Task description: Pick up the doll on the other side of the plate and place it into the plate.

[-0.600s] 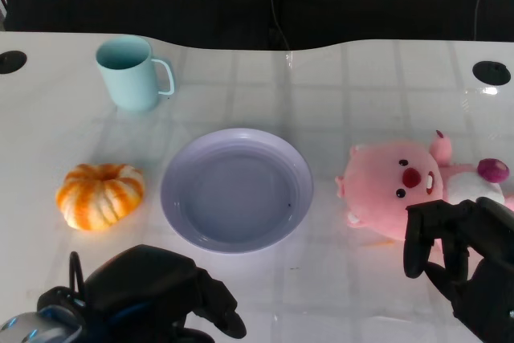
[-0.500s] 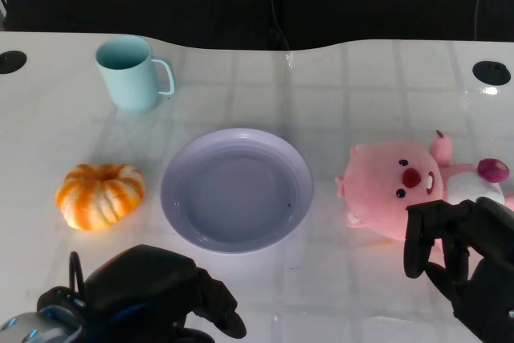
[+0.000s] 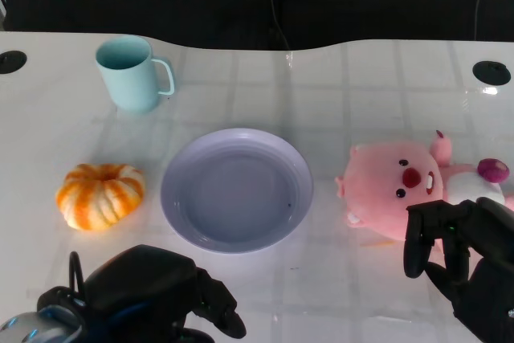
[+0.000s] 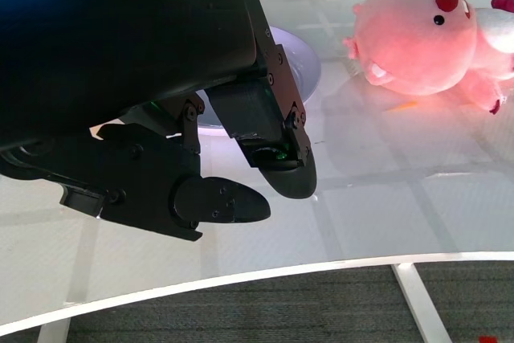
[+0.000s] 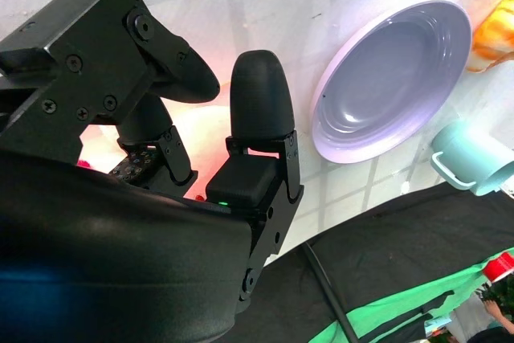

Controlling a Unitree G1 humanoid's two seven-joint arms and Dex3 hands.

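The pink doll (image 3: 397, 190) lies on the white table (image 3: 361, 94) just right of the lavender plate (image 3: 237, 189), with the right hand (image 3: 462, 259) beside its near edge, fingers nearly closed and holding nothing. The left hand (image 3: 152, 295) rests low with nothing in it; whether its fingers are spread or curled I cannot tell. 1 orange pumpkin (image 3: 100, 195) sits left of the plate and 1 teal mug (image 3: 132, 74) behind it.

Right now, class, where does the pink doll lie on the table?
In the head view the pink doll lies on its back at the table's right, just right of the lilac plate, with the right hand just in front of it.
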